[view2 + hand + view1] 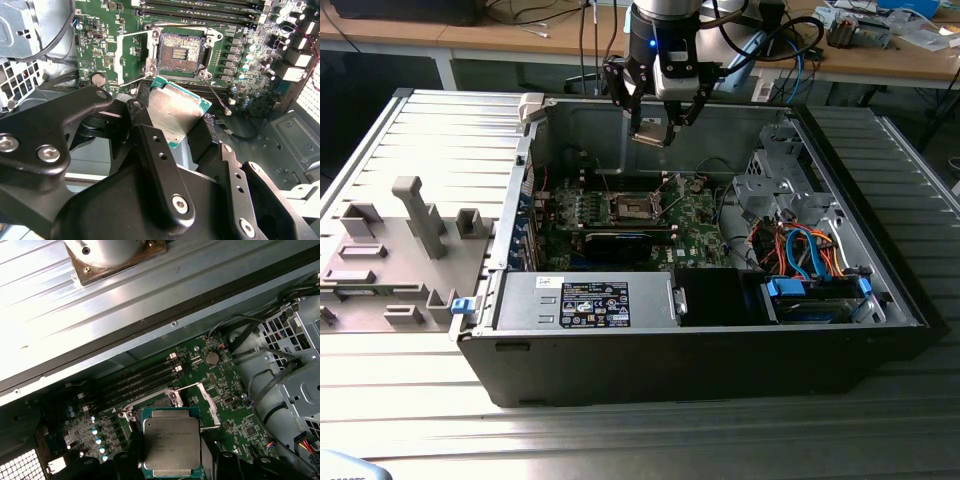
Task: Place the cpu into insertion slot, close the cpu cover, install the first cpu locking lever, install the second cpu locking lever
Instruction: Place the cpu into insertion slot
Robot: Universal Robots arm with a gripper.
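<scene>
My gripper [651,128] hangs above the open computer case, shut on the cpu [648,134]. In both wrist views the cpu [176,111] [171,439] shows its silvery-tan top with a green edge, pinched between two black fingers [150,142]. It is held in the air, apart from the board. Below it lies the insertion slot [180,52] [630,207], a dark square socket on the green motherboard [100,45], uncovered. The cpu cover [131,56] [209,405] is swung open beside the socket. A thin wire lever [134,80] stands free next to it.
The case's metal walls [720,125] ring the board. A power supply with a label [588,302] sits at the front, and a drive cage with orange and blue cables [808,258] at the exterior view's right. Memory slots [200,9] run beside the socket. A grey fixture tray [400,250] lies outside the case.
</scene>
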